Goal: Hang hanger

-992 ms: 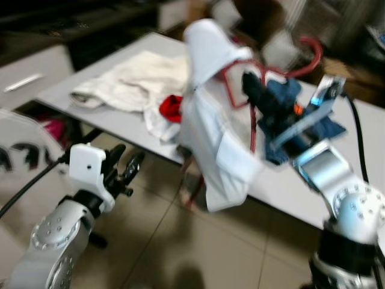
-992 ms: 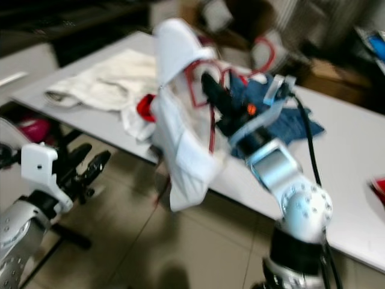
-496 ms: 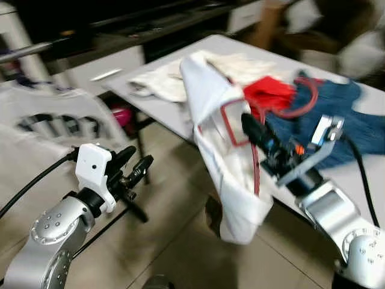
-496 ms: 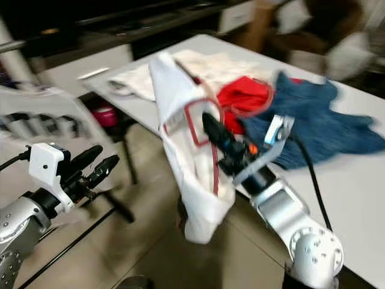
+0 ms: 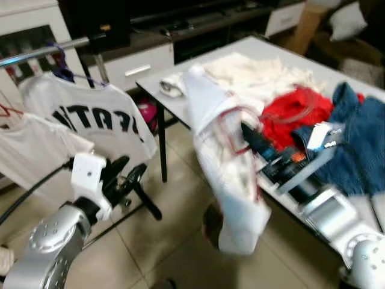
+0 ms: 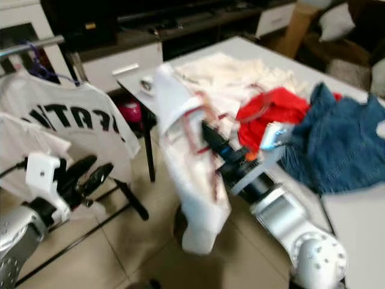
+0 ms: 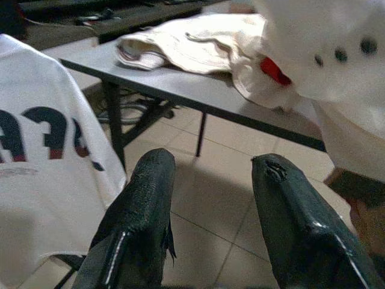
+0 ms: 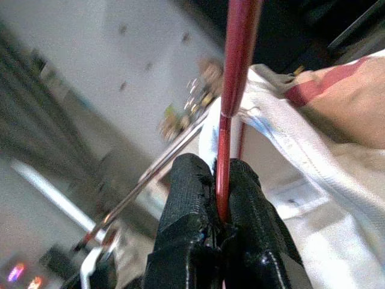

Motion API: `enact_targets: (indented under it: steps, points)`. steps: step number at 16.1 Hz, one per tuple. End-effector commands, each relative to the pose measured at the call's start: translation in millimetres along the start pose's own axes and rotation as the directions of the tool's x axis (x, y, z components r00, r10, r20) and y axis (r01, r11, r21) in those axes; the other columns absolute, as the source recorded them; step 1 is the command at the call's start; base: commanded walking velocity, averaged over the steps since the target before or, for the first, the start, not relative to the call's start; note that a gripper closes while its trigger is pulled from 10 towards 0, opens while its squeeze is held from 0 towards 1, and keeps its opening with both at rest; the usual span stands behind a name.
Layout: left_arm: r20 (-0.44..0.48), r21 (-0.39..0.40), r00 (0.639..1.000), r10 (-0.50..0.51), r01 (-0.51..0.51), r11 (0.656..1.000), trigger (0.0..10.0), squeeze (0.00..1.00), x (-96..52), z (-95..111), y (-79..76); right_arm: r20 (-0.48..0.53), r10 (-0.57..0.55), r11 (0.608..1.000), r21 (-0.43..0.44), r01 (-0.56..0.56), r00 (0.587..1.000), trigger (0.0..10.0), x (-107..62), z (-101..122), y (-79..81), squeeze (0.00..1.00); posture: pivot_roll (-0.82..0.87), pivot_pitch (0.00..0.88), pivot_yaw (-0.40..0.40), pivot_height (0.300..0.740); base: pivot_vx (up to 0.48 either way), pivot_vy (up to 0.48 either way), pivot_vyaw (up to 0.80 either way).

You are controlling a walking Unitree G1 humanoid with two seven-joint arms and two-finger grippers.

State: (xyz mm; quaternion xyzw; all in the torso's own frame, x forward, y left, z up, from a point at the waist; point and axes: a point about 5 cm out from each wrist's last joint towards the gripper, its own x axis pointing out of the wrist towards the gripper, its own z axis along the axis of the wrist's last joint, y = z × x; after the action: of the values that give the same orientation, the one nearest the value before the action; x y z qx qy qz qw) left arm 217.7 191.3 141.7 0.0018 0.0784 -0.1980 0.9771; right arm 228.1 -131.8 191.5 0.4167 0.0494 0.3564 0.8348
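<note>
Black fingers of the right gripper (image 8: pixel 219 180) are pinching the thin red hanger (image 8: pixel 236 72) between them, clamped tight on its wire. A white garment (image 5: pixel 228 174) is draping over the hanger and hanging down in the air beside the table (image 5: pixel 180 105), off its near edge. On the table, a cream cloth (image 5: pixel 252 75), a red cloth (image 5: pixel 292 114) and a blue denim piece (image 5: pixel 358 144) are lying in a heap. The left gripper (image 5: pixel 123 176) is hovering with its fingers spread apart and holding nothing, high above the tiled floor (image 5: pixel 162 241). Behind it, a printed white T-shirt (image 5: pixel 90 123) is hanging from a clothes rail (image 5: pixel 42 51).
</note>
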Motion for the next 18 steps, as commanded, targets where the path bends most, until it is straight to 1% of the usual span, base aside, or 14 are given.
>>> enact_targets:
  steps: [1,2,3,4,5,7,8,9,10,11,12,13,15,18]
  points:
    - [-0.016,-0.007,1.0,-0.012,0.012,1.0,10.0,0.29,4.8,-5,-3.7,-0.025,-0.018,1.0,-0.016,0.018,1.0,10.0,-5.9,-3,-2.0,0.0,-0.01,0.0,0.014,0.74,0.0,0.0,0.8]
    - [-0.022,-0.017,0.999,-0.046,0.045,0.999,10.0,0.18,15.0,-10,-8.0,-0.035,-0.062,0.997,-0.047,0.061,0.997,10.0,-12.3,-5,-6.5,0.0,-0.03,0.0,0.037,0.74,0.0,0.0,0.8]
    - [-0.03,-0.004,0.998,-0.062,0.062,0.998,10.0,0.17,22.8,-14,-10.3,-0.036,-0.093,0.993,-0.07,0.09,0.995,10.0,-16.4,-6,-11.2,0.0,-0.04,0.0,0.052,0.74,0.0,0.0,0.8]
    - [-0.039,0.014,0.997,-0.064,0.064,0.998,10.0,0.17,25.9,-15,-11.2,-0.031,-0.113,0.991,-0.08,0.11,0.993,10.0,-18.2,-7,-14.4,0.0,-0.04,0.0,0.055,0.74,0.0,0.0,0.8]
    - [-0.04,0.013,0.996,-0.08,0.081,0.997,10.0,0.16,28.3,-15,-14.3,-0.018,-0.141,0.987,-0.082,0.139,0.99,10.0,-20.4,-7,-19.9,0.0,-0.03,0.0,0.051,0.74,0.0,0.0,0.8]
    - [-0.041,0.011,0.996,-0.08,0.08,0.997,10.0,0.16,26.7,-14,-14.7,-0.029,-0.151,0.984,-0.101,0.148,0.988,10.0,-20.4,-8,-21.5,0.0,-0.03,0.0,0.043,0.74,0.0,0.0,0.8]
    - [-0.043,0.023,0.997,-0.063,0.064,0.998,10.0,0.14,26.2,-18,-15.6,-0.046,-0.163,0.981,-0.115,0.156,0.986,10.0,-21.2,-9,-27.0,0.0,-0.02,0.0,0.022,0.74,0.0,0.0,0.8]
    - [-0.043,0.023,0.997,-0.063,0.064,0.998,10.0,0.14,26.2,-18,-15.6,-0.046,-0.163,0.981,-0.115,0.156,0.986,10.0,-21.2,-9,-27.0,0.0,-0.02,0.0,0.022,0.74,0.0,0.0,0.8]
    - [-0.041,0.017,0.998,-0.056,0.056,0.998,10.0,0.14,26.1,-19,-16.8,-0.058,-0.18,0.977,-0.123,0.172,0.982,10.0,-21.4,-10,-31.7,0.0,-0.03,0.0,0.014,0.74,0.0,0.0,0.8]
    - [-0.036,0.015,0.998,-0.049,0.05,0.999,10.0,0.08,27.2,-20,-17.6,-0.073,-0.188,0.975,-0.136,0.177,0.979,10.0,-21.5,-13,-32.7,0.0,-0.03,0.0,0.007,0.74,0.0,0.0,0.8]
    - [-0.034,0.014,0.998,-0.048,0.048,0.999,10.0,0.08,27.7,-20,-17.7,-0.077,-0.187,0.975,-0.139,0.176,0.979,10.0,-21.4,-13,-32.4,0.0,-0.03,0.0,0.007,0.74,0.0,0.0,0.8]
    - [-0.034,0.011,0.999,-0.041,0.041,0.999,10.0,0.0,28.2,-20,-17.4,-0.078,-0.19,0.974,-0.143,0.178,0.979,10.0,-20.9,-14,-33.0,0.0,-0.02,0.0,-0.003,0.74,0.0,0.0,0.8]
    - [-0.044,0.026,0.999,-0.019,0.02,0.999,10.0,0.0,24.8,-22,-17.8,-0.084,-0.199,0.973,-0.14,0.186,0.976,10.0,-19.1,-16,-37.8,0.0,-0.01,0.0,-0.018,0.74,0.0,0.0,0.8]
    - [-0.032,0.038,0.999,0.001,0.0,0.999,10.0,0.0,21.2,-18,-14.5,-0.1,-0.182,0.978,-0.121,0.17,0.978,10.0,-14.4,-20,-38.4,0.0,0.02,0.0,-0.049,0.74,0.0,0.0,0.8]
